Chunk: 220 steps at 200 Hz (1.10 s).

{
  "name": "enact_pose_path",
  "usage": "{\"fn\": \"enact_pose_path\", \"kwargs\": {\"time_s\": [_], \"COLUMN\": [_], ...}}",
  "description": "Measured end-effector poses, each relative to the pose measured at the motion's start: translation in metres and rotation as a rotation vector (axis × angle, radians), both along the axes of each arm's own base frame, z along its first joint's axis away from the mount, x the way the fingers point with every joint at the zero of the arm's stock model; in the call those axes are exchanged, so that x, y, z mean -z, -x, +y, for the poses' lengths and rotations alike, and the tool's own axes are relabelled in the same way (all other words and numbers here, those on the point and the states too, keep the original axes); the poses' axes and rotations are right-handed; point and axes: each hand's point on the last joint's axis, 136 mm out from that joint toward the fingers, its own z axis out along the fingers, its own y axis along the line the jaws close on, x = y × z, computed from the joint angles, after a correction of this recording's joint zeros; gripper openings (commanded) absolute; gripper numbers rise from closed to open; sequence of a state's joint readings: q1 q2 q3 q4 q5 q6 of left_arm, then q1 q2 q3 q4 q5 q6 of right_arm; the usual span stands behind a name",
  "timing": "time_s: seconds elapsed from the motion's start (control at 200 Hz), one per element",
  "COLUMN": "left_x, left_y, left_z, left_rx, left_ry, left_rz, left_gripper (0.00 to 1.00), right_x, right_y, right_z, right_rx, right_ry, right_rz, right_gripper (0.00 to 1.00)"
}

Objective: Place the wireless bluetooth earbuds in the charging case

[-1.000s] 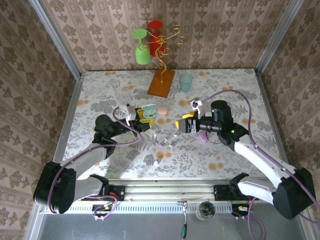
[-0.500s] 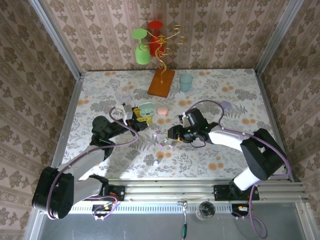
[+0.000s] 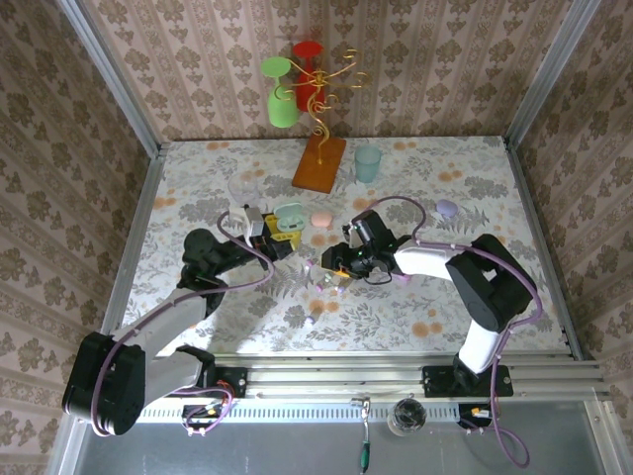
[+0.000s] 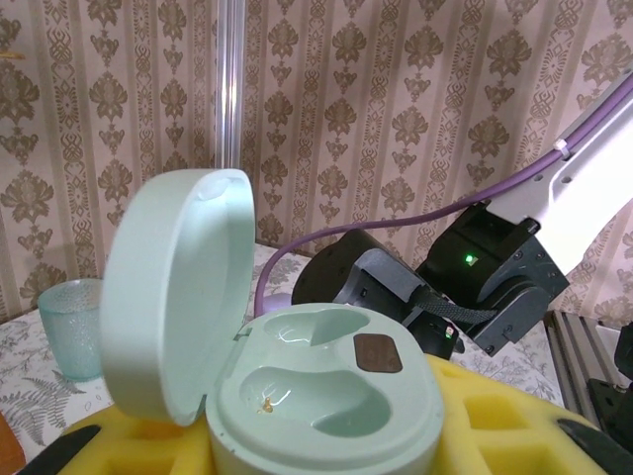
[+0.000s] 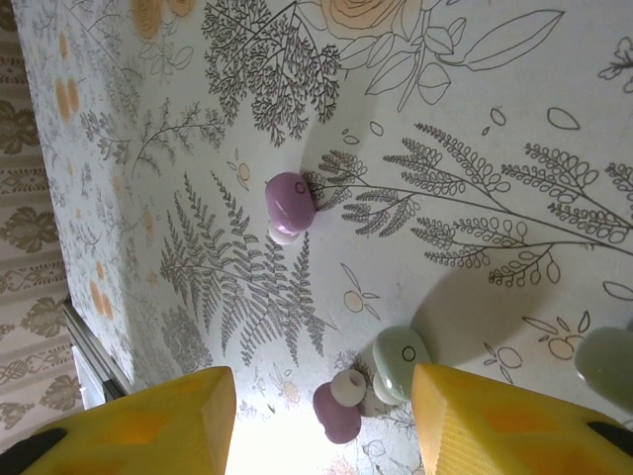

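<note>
floral table (image 3: 465, 178), scattered earbuds (image 5: 290, 201), mint charging case (image 4: 326, 396), damask walls (image 3: 445, 69)

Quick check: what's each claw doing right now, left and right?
Left claw: closed on the open green case.
Right claw: open, empty, above loose earbuds.

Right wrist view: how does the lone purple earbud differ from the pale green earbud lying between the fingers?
Colour: the lone purple earbud is lilac; the green earbud is pale mint. Place: the purple earbud lies by itself ahead of the right gripper; the green earbud lies between its yellow fingers, close beside a second purple earbud. Shared: both are tiny, glossy and loose on the floral table.
</note>
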State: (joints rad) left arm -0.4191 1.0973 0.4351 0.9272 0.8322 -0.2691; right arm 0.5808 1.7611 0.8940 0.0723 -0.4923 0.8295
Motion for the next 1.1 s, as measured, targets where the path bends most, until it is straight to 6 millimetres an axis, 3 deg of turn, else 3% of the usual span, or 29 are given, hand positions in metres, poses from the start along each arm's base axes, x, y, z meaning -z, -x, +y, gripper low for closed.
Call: {"fn": "enact_pose_path", "kwargs": {"time_s": [0.38, 1.1], "left_x": [0.001, 0.005], "left_y": [0.001, 0.002], "left_z": [-0.002, -0.004], "left_rx": [-0.001, -0.003], "left_ry": [-0.005, -0.016], "left_rz": [0.012, 0.014], "left_gripper": [0.33, 0.34], "right_x": [0.022, 0.026], "right_y": [-0.005, 0.0], "right_z": [0.002, 0.003], "right_rx": [-0.008, -0.02], "right_ry": [0.031, 0.008], "right_rz": [0.029, 0.022], "right_gripper": [0.46, 0.3]}}
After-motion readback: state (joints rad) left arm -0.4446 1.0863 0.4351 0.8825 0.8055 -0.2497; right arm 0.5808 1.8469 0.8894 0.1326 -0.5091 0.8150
